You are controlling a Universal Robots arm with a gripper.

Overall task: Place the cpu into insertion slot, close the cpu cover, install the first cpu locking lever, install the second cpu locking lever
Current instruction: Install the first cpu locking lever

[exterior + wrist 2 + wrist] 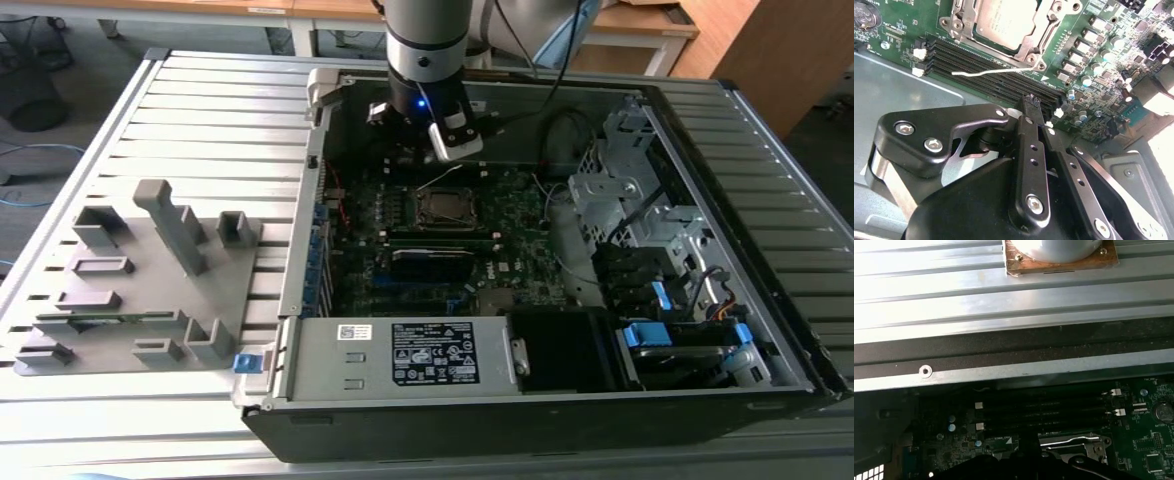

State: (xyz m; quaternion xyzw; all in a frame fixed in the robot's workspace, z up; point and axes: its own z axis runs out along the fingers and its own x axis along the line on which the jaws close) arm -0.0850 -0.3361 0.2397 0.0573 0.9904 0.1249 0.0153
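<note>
Pincer [1031, 102] apparently closed and empty, poised over memory slots [979, 64], near the cpu [1004, 20] under the cpu cover [1030, 44]

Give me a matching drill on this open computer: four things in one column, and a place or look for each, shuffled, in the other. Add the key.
Things:
1. cpu
2. memory slots
3. power supply box
4. grey fixture block

Descriptions:
A. on the slatted table, to the exterior view's left of the case
B. long, black, lying side by side
C. dull silver, framed by the cpu cover
D. bears a white label, at the case's lower edge in the exterior view

Pairs: 1-C, 2-B, 3-D, 4-A
</note>
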